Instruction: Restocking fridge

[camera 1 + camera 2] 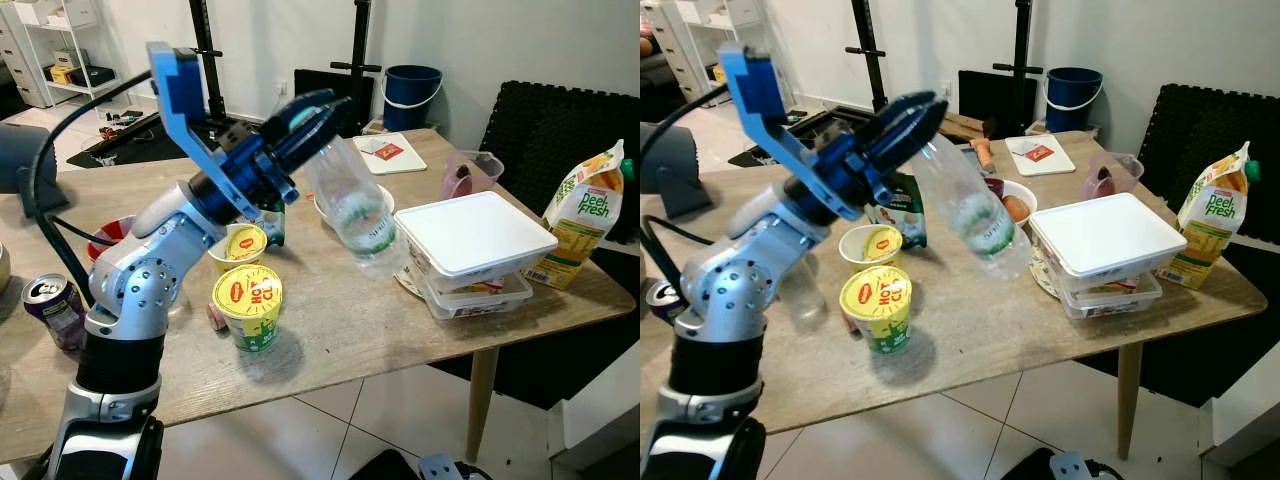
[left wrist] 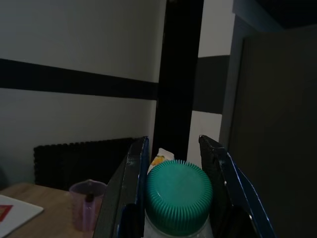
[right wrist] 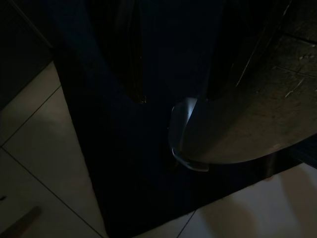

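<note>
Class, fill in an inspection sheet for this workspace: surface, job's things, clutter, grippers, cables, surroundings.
Surface: wooden table, crowded.
Job's things: clear water bottle with green cap, lifted and tilted above the table; two yellow-lidded cups; stacked white food boxes; juice carton; drink can.
Clutter: purple jug, bowl, white card.
Grippers: left gripper shut on the bottle's neck; right gripper: cannot tell, view dark.
Cables: black cable along the left arm.
Surroundings: blue bucket, tiled floor, black stands.

"Peel Fresh" on the yellow juice pouch at the table's right end. "HOT" printed in red on the yellow lid of the nearer cup. Bottle label text illegible.
</note>
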Controlling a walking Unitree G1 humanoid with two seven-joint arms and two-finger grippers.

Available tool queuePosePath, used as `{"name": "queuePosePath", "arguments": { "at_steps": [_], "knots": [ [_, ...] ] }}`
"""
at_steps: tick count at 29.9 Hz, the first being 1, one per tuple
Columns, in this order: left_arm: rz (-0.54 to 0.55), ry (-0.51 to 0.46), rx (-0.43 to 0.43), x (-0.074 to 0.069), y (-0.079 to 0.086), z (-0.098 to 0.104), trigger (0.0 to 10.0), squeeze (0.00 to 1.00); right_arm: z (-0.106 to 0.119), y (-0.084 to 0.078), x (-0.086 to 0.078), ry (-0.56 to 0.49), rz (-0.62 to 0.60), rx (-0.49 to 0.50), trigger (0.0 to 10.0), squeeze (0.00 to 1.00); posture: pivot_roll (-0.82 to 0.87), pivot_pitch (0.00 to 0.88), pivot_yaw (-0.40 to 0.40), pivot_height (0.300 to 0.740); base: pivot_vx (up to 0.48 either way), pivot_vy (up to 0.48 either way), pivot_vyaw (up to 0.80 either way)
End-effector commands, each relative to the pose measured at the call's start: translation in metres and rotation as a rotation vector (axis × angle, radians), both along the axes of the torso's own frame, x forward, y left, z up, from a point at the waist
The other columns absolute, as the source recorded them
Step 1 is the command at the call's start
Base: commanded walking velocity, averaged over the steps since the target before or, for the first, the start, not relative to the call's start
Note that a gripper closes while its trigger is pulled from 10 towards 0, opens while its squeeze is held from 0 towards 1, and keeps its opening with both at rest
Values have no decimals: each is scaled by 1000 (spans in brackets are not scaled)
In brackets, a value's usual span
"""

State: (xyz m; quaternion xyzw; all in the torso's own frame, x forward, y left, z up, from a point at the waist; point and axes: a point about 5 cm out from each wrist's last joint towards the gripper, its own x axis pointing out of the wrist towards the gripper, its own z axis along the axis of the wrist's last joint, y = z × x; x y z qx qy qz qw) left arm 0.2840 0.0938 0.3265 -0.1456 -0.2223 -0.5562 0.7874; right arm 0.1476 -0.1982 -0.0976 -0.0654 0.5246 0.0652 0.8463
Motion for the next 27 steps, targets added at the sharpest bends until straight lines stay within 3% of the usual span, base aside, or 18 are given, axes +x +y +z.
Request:
{"name": "queuePosePath", "arguments": {
  "at_steps": [1,7,12,27],
  "knots": [
    [-3,-15,7,-4,-3,-1,10000,0,-1,1,-4,7,-13,16,10000,0,9,51,30,740,0,0,0],
    [77,-12,-16,5,4,3,10000,0,-1,3,-2,-9,-16,60,10000,0,9,52,28,740,0,0,0],
    [161,-24,-39,11,15,10,10000,0,0,4,-2,-8,-8,80,10000,0,10,50,27,740,0,0,731],
    [240,-73,-72,10,31,26,10000,0,-1,8,-3,-10,-6,106,10000,0,14,52,31,740,0,0,731]
  ]
}}
